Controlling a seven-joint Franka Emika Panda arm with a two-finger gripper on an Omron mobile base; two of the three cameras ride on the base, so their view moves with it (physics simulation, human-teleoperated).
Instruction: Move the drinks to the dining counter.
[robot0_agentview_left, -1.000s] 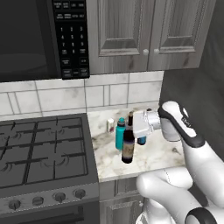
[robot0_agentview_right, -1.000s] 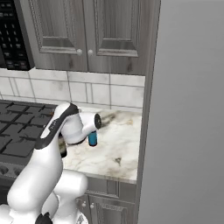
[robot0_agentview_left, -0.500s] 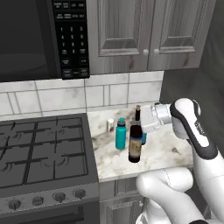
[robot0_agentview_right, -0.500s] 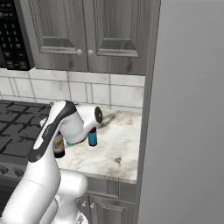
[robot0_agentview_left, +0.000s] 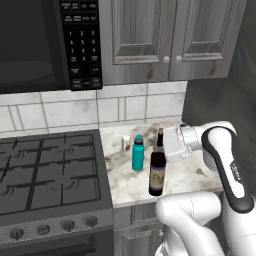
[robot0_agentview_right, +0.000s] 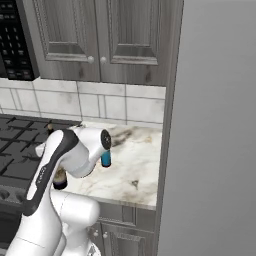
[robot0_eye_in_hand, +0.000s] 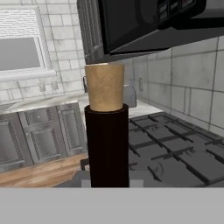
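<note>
Gripper (robot0_agentview_left: 161, 145) pinches the wine bottle's (robot0_agentview_left: 157, 172) neck; its pale label shows no readable writing.

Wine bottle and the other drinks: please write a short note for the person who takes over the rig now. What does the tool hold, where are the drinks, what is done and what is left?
Tool: shut on the neck of the wine bottle, just below its cork.
Wine bottle: upright near the front edge of the small marble worktop, right of the gas stove. Whether it is lifted or standing, I cannot tell.
Teal water bottle: standing on the worktop, behind and left of the wine bottle.
Small pale can: near the backsplash.
Done: wine bottle grasped.
Left: carry every drink to the dining counter.
</note>
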